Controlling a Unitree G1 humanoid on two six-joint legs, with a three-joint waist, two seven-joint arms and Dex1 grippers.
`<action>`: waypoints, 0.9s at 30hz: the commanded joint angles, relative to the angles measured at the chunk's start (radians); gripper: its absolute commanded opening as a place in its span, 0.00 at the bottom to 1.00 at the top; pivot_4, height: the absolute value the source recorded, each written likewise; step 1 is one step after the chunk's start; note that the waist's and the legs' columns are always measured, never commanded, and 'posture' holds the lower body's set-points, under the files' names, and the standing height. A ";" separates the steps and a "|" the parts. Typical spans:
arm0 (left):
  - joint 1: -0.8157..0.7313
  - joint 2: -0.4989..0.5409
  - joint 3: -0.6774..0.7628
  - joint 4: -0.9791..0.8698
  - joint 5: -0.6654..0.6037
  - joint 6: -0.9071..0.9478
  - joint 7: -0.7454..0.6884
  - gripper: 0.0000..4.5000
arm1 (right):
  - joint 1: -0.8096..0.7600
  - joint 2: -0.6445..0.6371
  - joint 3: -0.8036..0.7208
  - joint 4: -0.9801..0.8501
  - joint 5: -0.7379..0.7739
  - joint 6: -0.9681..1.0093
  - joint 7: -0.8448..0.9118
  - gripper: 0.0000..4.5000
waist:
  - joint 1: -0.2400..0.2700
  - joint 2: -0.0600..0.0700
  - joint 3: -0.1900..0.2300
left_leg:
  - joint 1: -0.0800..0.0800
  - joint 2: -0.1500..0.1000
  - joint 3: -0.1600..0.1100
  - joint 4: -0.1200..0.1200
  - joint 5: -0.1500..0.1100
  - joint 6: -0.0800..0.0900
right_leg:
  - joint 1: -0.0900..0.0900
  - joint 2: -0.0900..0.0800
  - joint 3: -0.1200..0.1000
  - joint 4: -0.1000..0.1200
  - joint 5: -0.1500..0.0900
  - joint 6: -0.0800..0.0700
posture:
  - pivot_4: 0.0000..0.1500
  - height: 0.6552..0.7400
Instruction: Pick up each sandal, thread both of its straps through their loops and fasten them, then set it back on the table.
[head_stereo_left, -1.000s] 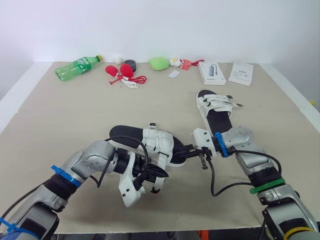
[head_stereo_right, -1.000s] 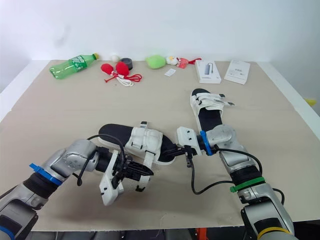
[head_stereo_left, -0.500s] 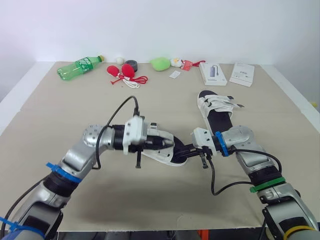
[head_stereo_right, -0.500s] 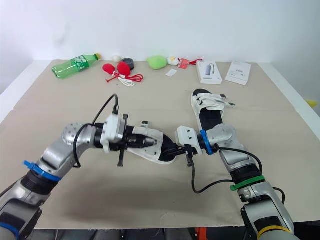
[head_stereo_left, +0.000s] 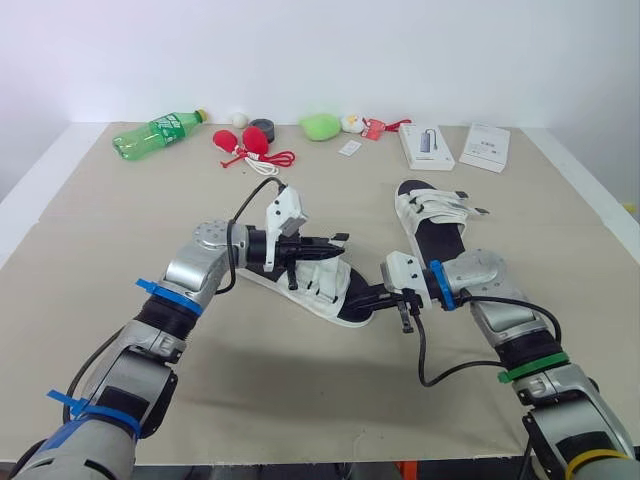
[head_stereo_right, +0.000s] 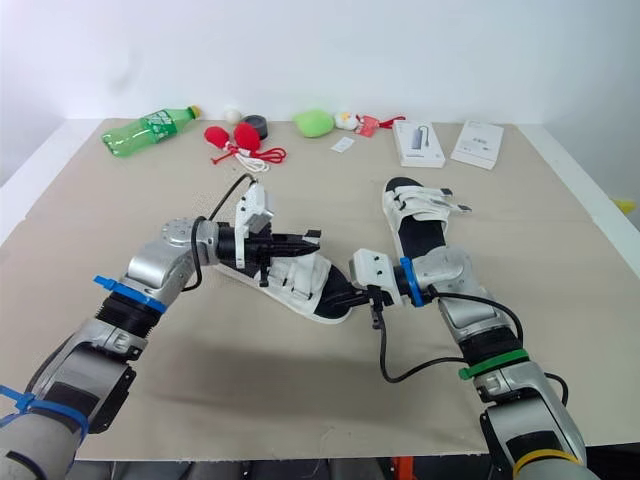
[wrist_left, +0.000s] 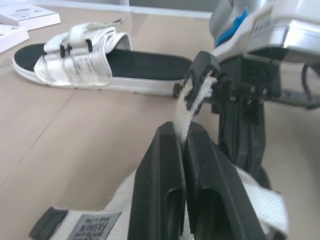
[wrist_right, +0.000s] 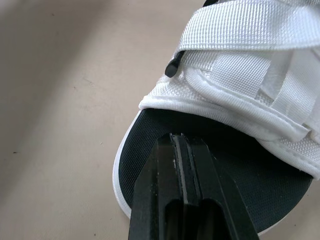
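Note:
A white-strapped sandal with a black footbed (head_stereo_left: 318, 290) lies between both arms on the table's middle. My left gripper (head_stereo_left: 326, 240) is shut on one of its white straps (wrist_left: 189, 102), which rises from the fingers (wrist_left: 167, 150) to a black end piece. At the sandal's near end, my right gripper (head_stereo_left: 372, 298) is shut with its tips on the footbed. The second sandal (head_stereo_left: 435, 215) lies flat to the right, its straps laid across (wrist_left: 82, 47).
Along the far edge lie a green bottle (head_stereo_left: 158, 132), red items with a cord (head_stereo_left: 246, 146), a dark roll (head_stereo_left: 261, 127), a green lump (head_stereo_left: 320, 125) and two white boxes (head_stereo_left: 425, 146) (head_stereo_left: 485, 147). The brown table mat (head_stereo_left: 120, 230) is bare on the left.
My left arm swung from the near side of the sandal up over it and now pinches a strap from the far side. The right arm has stayed put.

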 joint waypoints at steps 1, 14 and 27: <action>-0.037 -0.027 0.031 0.041 0.051 -0.072 -0.024 0.03 | 0.029 -0.012 0.019 -0.008 -0.027 0.012 0.001 0.00 | 0.001 0.000 0.000 | 0.000 0.000 0.000 0.000 0.000 0.000 | 0.000 0.000 0.000 0.000 0.000 -0.001 | 1.00 1.00; -0.084 -0.096 0.045 0.174 0.131 -0.148 -0.096 0.03 | 0.033 -0.007 0.020 -0.015 -0.028 0.012 -0.004 0.00 | 0.001 0.000 0.000 | 0.000 0.000 0.000 0.001 0.000 0.000 | 0.000 0.000 0.000 0.000 0.000 -0.001 | 1.00 1.00; -0.164 -0.132 0.004 0.398 0.306 -0.275 -0.109 0.18 | 0.051 -0.010 0.016 -0.037 -0.027 0.021 -0.012 0.00 | 0.004 0.000 -0.001 | 0.000 -0.001 0.000 0.004 0.000 0.000 | 0.002 -0.001 0.000 0.000 0.000 -0.001 | 1.00 1.00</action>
